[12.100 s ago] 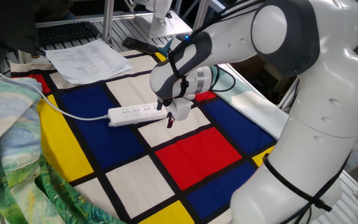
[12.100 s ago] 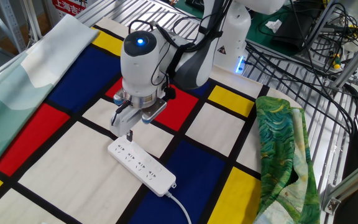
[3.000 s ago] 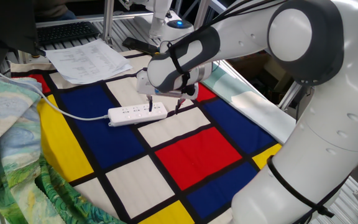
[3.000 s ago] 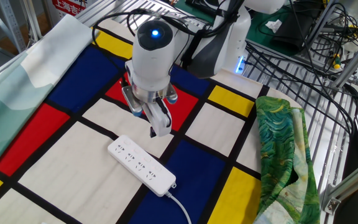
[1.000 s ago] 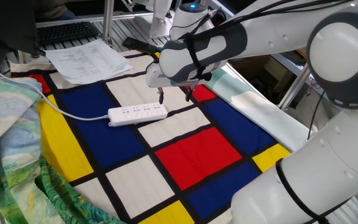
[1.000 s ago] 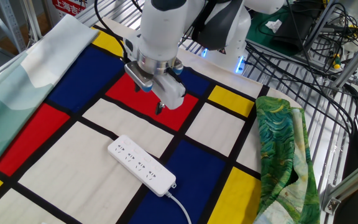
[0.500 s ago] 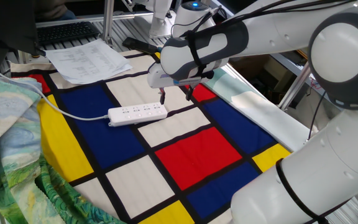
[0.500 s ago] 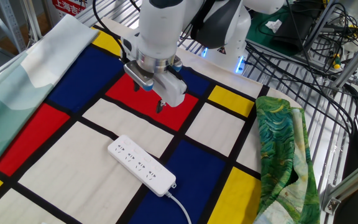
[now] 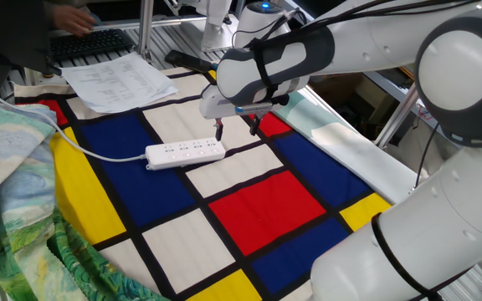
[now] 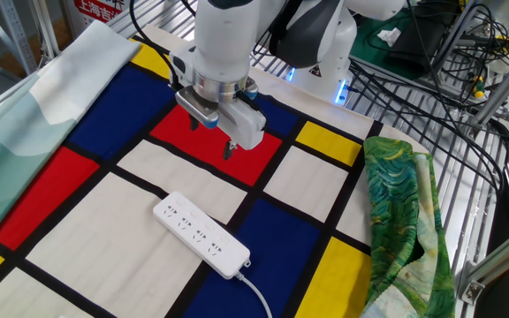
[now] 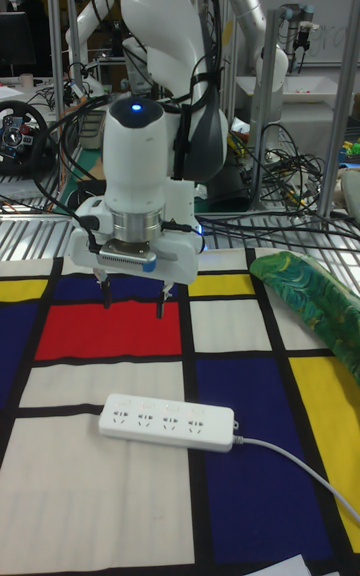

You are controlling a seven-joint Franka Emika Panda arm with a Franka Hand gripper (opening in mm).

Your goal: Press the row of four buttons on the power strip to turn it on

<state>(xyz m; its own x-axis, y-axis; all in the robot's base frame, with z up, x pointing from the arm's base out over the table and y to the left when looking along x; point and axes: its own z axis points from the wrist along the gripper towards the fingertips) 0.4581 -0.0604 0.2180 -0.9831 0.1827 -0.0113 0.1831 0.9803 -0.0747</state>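
Tall fixed view gives the clearest read: the arm is parked over the checkered cloth [image 11: 240,406] with its gripper [image 11: 133,304] hanging in the air above the red square, fingers spread wide apart and holding nothing. The power strip [image 11: 170,422] lies flat on the white square at roughly 5 o'clock from the gripper, clearly apart from it, cable [image 11: 300,471] trailing off toward 4 o'clock. The row of four buttons [image 11: 158,408] runs along the strip's far edge, but it's too small to tell whether any are pressed or lit. So I honestly can't say how many are done. My guess is that any press still owed needs the gripper to come down onto the strip first.
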